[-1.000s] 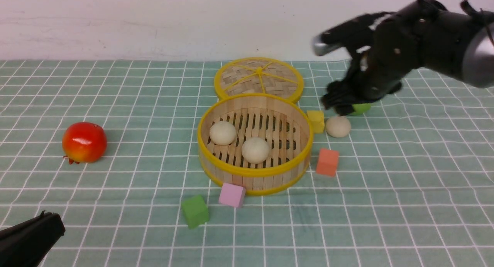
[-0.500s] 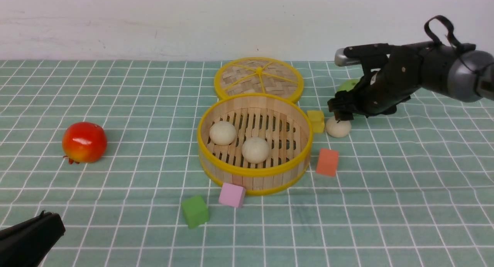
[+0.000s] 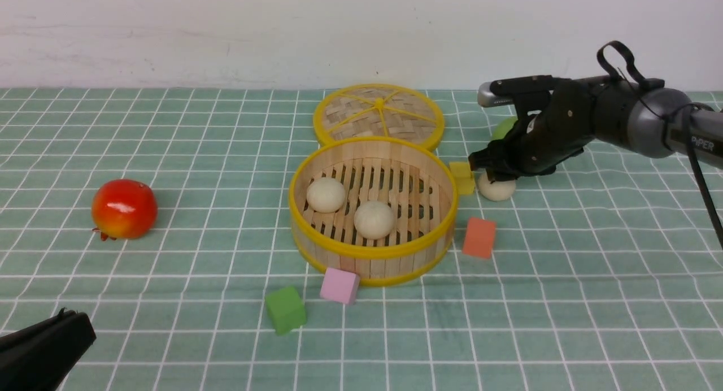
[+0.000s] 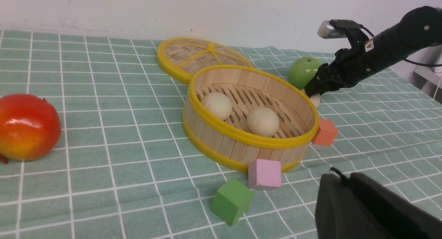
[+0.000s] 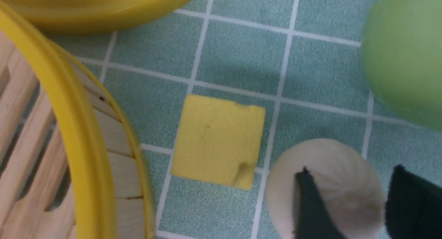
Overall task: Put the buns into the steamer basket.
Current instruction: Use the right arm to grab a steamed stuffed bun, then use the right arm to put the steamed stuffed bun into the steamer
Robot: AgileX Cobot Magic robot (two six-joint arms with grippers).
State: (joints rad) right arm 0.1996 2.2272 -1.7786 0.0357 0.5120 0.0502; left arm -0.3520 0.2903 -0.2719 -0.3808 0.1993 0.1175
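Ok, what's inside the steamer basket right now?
A left bun and a right bun sit on the steamer basket floor. The near wall hides a strip of floor behind it.

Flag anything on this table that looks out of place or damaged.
One bun lies on the cloth beside the yellow cube, outside the steamer basket holding the other two buns. The cube's top face shows a small dent near one corner. Nothing looks spilled.

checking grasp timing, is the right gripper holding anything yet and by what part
Nothing is held yet. The right gripper hangs open over the top of the loose bun, which sits on the cloth.
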